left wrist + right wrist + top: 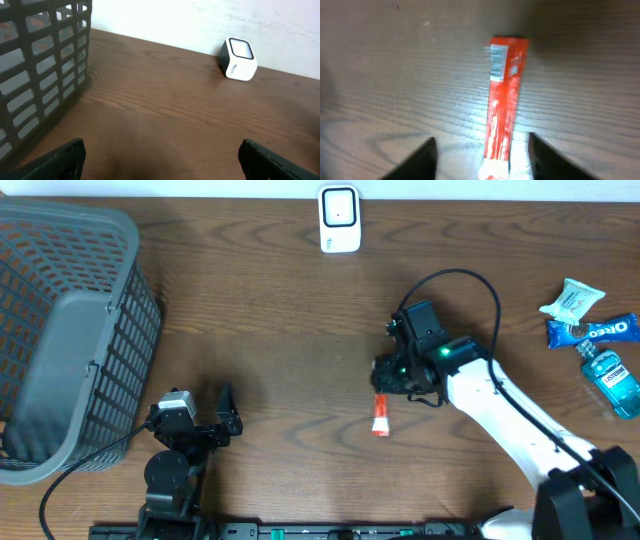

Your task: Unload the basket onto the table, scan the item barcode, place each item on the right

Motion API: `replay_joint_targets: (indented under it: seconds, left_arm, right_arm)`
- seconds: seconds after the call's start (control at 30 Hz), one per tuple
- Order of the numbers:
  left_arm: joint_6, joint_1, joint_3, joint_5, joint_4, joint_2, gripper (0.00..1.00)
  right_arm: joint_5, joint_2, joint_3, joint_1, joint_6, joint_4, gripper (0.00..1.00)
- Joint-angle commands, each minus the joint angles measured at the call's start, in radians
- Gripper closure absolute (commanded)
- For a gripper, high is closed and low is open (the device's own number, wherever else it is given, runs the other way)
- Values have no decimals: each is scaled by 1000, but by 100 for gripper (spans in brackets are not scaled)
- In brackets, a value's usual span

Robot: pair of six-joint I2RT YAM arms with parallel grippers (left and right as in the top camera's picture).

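Red packet (503, 95) | right gripper (481, 156) part-open astride it | left gripper (160, 152) wide, empty

The tabletop (300, 330) is being viewed from overhead; the scanner (339, 218) is being shared with the low, forward-facing left wrist view.

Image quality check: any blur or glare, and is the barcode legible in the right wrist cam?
Right wrist: soft focus throughout; the red packet shows a barcode patch but its bars smear together, and a glare spot brightens the table beside it. Left wrist: the scanner and basket are sharp. Overhead: evenly lit, no glare.
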Motion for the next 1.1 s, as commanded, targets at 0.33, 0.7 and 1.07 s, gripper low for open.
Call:
replay_joint_targets:
  seconds: [0.33, 0.7, 1.07]
  left_arm:
    - [-5, 3, -32, -6, -15, -2, 2]
    - [-5, 3, -32, -6, -15, -2, 2]
    - [-5, 3, -32, -6, -15, -2, 2]
  right_arm:
    - [-11, -24, 244, 120, -96, -153, 1]
    - [240, -24, 294, 238, 494, -210, 15]
    - [178, -18, 218, 202, 1589, -149, 1]
